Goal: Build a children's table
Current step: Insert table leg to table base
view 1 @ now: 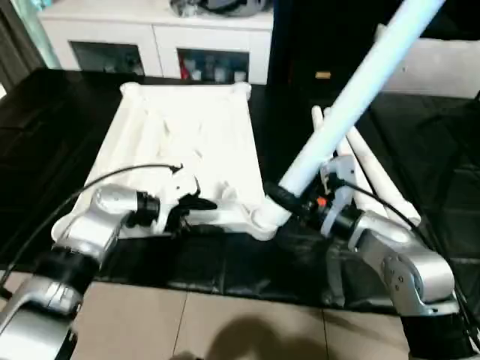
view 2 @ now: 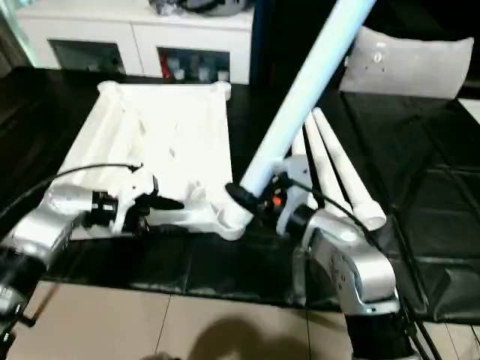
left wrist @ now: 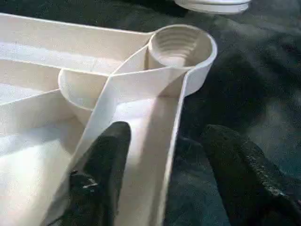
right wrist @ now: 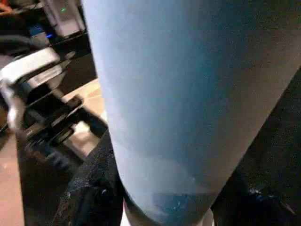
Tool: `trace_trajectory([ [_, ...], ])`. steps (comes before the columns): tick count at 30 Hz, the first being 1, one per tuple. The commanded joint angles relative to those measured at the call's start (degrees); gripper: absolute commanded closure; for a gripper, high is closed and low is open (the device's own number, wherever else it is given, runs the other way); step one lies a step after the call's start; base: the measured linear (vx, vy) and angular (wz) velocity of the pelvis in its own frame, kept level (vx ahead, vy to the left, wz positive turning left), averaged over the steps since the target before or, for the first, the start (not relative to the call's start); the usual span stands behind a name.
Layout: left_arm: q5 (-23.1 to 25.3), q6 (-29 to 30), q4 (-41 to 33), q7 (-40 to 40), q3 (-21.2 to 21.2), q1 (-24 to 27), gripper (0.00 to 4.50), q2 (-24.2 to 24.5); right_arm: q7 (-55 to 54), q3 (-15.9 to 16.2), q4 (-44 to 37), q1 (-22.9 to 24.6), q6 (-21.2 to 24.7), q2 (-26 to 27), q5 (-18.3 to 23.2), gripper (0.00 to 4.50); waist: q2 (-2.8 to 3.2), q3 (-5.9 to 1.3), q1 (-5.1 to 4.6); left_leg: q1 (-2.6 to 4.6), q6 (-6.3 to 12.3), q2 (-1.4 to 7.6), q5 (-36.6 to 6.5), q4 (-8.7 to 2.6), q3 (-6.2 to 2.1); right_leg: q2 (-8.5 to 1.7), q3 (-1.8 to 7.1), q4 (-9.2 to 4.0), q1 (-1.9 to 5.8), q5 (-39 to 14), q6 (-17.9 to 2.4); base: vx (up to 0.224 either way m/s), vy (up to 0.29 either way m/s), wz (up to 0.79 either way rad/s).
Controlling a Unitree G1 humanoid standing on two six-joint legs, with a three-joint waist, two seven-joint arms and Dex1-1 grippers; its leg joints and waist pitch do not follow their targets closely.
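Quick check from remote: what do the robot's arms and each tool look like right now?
Both forearms are silver metal with black joint bands. The left tool and right tool have black fingers. Thin black cables loop along both arms; a small orange mark sits near the right wrist.

The raised leg (view 1: 352, 97) runs out past the top edge of both head pictures, so its far end is cut off; its lower end shows just below the right gripper (view 1: 289, 201), and it does not sit in the corner socket (view 1: 264, 219). In the right wrist picture the leg hides almost everything behind it, and the black fingers (right wrist: 91, 197) are cut off at the bottom edge. The spare legs (view 2: 337, 169) are partly hidden behind the raised one. The cabinet (view 1: 157, 34) is cut off at the top, and the things in its compartments are too blurred to name. The cushion (view 2: 412, 64) runs past the right edge.
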Motion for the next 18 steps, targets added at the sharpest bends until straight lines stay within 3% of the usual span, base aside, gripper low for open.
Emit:
trace_trajectory([
  [1,1.04,-1.45,2.19,-1.63,-0.81,-1.64,1.95,-0.42,0.13,0.46,-0.90,-0.87,0.36,-0.78,-0.35,2.59,0.72,-4.31,0.00,1.53,-2.15,2.75,-8.41,-3.96,-0.94,-4.95,2.22,-3.60,2.50,1.05,-13.14,0.000,0.000,0.00],
  [2,1.06,-1.77,3.03,-1.87,-0.86,-2.00,2.02,-0.75,-0.14,0.47,-1.01,-0.89,0.32,-0.95,-0.59,2.59,1.37,-4.37,0.06,1.56,-2.30,2.74,-8.22,-3.90,-1.02,-4.98,2.17,-3.44,2.45,1.63,-13.36,0.000,0.000,0.00],
  [3,1.06,-1.84,3.20,-1.90,-0.87,-2.08,2.02,-0.81,-0.19,0.46,-1.04,-0.91,0.32,-0.98,-0.64,2.59,1.05,-4.35,-0.07,1.54,-2.21,2.81,-8.50,-3.88,-0.95,-5.00,2.17,-3.46,2.50,2.63,-13.90,0.000,0.000,0.00],
  [4,1.10,-2.40,4.44,-2.33,-0.81,-2.54,2.07,-1.29,-0.37,0.54,-1.29,-0.87,0.31,-1.29,-1.01,2.59,1.25,-4.33,-0.09,1.49,-2.14,2.71,-8.54,-3.84,-0.99,-4.97,2.16,-3.46,2.52,2.75,-14.08,0.000,0.000,0.00],
  [6,1.22,-2.94,5.58,-2.69,-0.67,-2.89,2.28,-1.73,-0.33,0.65,-1.53,-0.77,0.35,-1.57,-1.25,2.59,0.94,-4.34,-0.11,1.43,-1.78,2.71,-8.52,-3.79,-0.92,-5.02,2.21,-3.49,2.74,2.82,-14.50,0.000,0.000,0.00],
  [9,2.57,-5.38,8.56,-3.33,-0.81,-3.62,2.49,-2.56,-0.26,0.73,-1.46,-0.74,0.13,-1.70,-1.98,2.59,1.41,-4.33,-0.05,1.48,-1.66,2.78,-9.04,-3.74,-0.99,-5.12,2.26,-3.66,2.74,1.65,-14.64,0.000,0.000,0.00],
  [15,5.01,-8.13,11.97,-3.82,-1.50,-4.42,2.92,-3.01,-0.49,1.00,-1.77,-0.66,0.11,-2.17,-1.91,2.59,1.50,-4.35,-0.16,1.55,-1.51,2.90,-9.34,-3.78,-1.03,-5.11,2.21,-3.59,2.79,2.47,-15.17,0.000,0.000,0.00],
  [18,6.13,-9.06,13.01,-2.87,-1.75,-4.67,3.24,-3.03,-0.38,1.01,-1.67,-0.79,0.12,-2.18,-2.07,2.59,1.24,-4.38,-0.11,1.50,-1.29,2.93,-9.24,-3.77,-1.02,-5.16,2.22,-3.63,2.82,2.38,-15.35,0.000,0.000,0.00],
])
